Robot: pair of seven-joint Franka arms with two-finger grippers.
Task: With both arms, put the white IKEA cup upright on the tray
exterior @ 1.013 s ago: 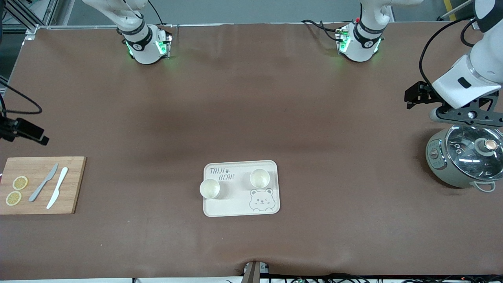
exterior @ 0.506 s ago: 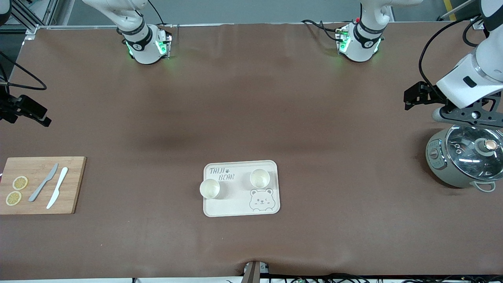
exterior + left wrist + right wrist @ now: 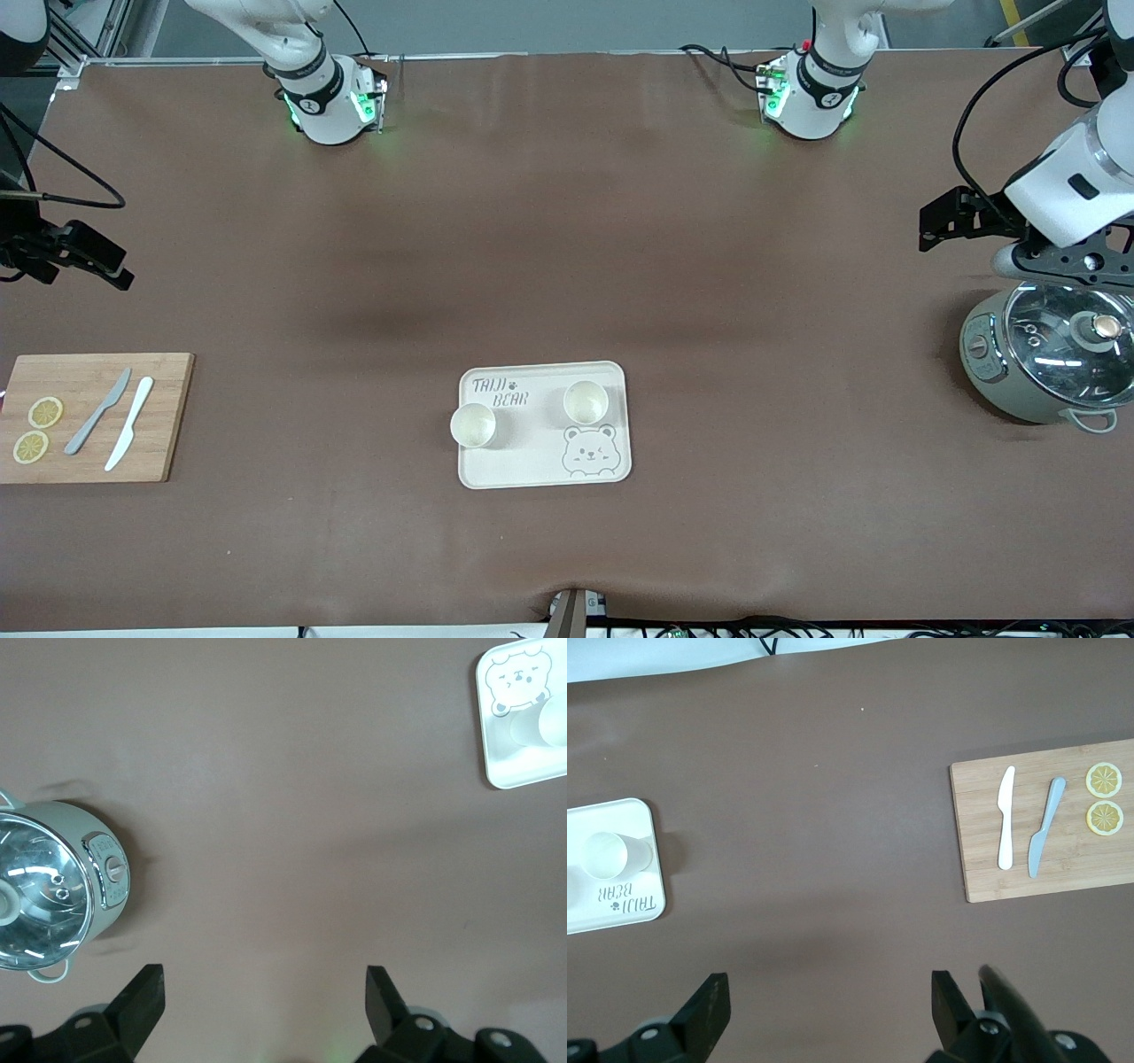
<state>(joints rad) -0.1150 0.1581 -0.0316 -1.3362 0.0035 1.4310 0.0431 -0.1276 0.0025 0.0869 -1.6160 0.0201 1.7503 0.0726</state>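
Both arms look to have barely moved vs a sec ago. Left gripper (image 3: 257, 1010) sits up over bare table next to the lidded pot (image 3: 1054, 354) at the left arm's end, practically unmoved since 1 s ago; jaws spread wide, nothing between them. Right gripper (image 3: 824, 1010) hangs over bare table near the cutting board (image 3: 89, 416) w/ knives and lemon slices, also splayed apart & empty; its black end has crept further into the front view. Tray (image 3: 542, 424) hasn't budged. Two white cups stand upright on it: one (image 3: 586, 401) by the lettering, one (image 3: 473, 424) at the rim toward the right arm's end. Task prob. done; arms just hovering.
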